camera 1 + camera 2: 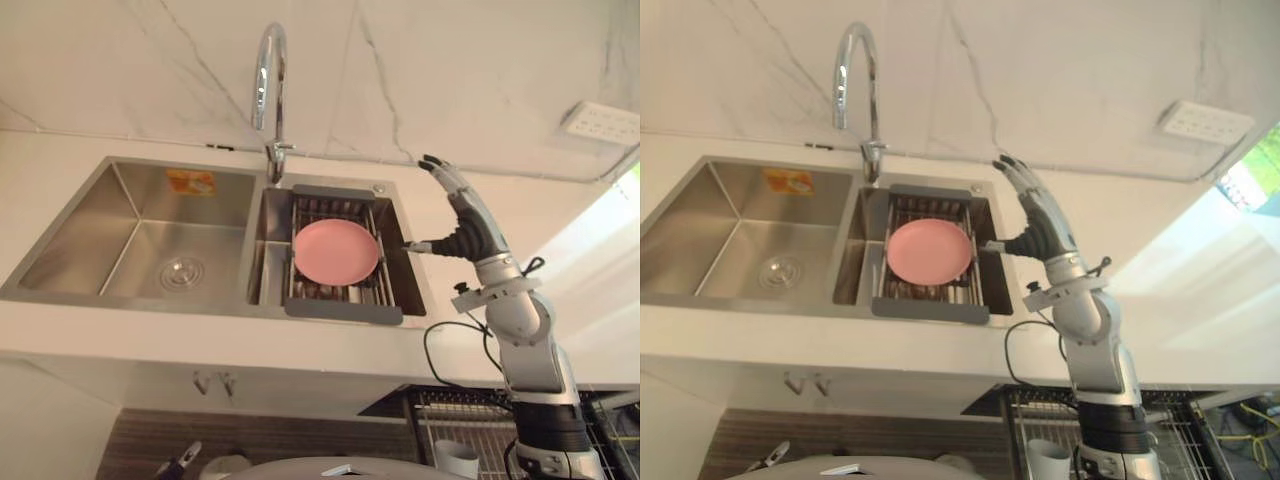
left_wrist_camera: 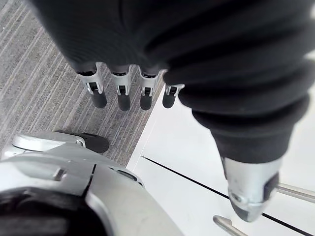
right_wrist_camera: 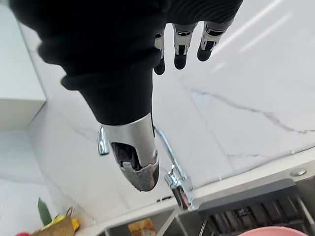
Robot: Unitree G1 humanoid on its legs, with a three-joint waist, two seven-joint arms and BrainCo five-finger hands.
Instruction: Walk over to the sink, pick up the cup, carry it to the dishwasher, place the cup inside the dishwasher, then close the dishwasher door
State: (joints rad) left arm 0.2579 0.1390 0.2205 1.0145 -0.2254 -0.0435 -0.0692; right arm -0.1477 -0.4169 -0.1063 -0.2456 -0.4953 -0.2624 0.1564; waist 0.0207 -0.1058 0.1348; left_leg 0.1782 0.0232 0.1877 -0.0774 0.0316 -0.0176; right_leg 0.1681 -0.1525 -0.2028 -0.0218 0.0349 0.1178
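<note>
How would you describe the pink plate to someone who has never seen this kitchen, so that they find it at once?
Start at the steel double sink in the white counter, below the curved faucet. Its narrower right basin holds a dark-framed drain rack, and the pink plate lies on that rack: the only round pink thing there.

the double-basin steel sink (image 1: 130,215) has a brushed, satin sheen, while the curved chrome faucet (image 1: 268,80) above it is mirror-glossy. the round pink plate (image 1: 336,251) looks smooth and matt, like plastic, lying on a metal-wire rack (image 1: 343,311) with a matt grey frame. the white grey-veined stone wall (image 1: 480,70) and white countertop (image 1: 150,335) are smooth, faintly glossy.
</note>
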